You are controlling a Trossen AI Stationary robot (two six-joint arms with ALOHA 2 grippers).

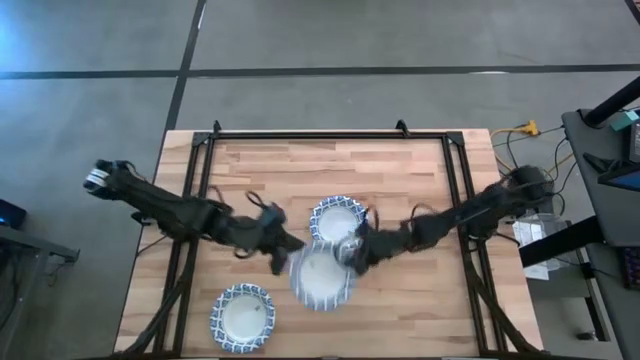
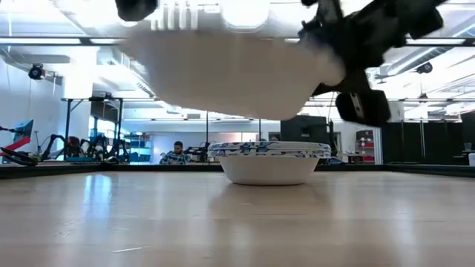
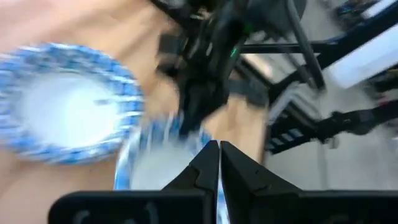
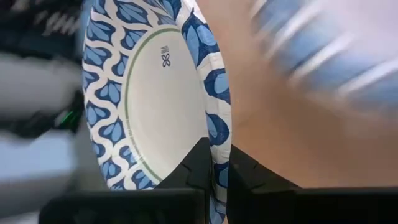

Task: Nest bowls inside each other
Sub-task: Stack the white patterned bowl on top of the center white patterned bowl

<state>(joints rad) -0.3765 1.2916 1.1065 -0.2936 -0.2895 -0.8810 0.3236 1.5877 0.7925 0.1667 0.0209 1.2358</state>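
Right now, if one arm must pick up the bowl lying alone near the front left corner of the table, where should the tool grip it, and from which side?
Grip the lone bowl by its patterned rim, one finger inside and one outside, coming down from above. It sits upright and open, its wall thin. The left tool is nearer than the right tool; both are shut, but only the right one holds the lifted bowl beside the far bowl.

Even, bright overhead light fills the room; ceiling strip lights glare white in the low view and leave a soft sheen on the worktop. The raised bowl there is smeared by motion. Both wrist views are streaked with blur, though one bowl's rim pattern stays crisp. Shadows are faint.
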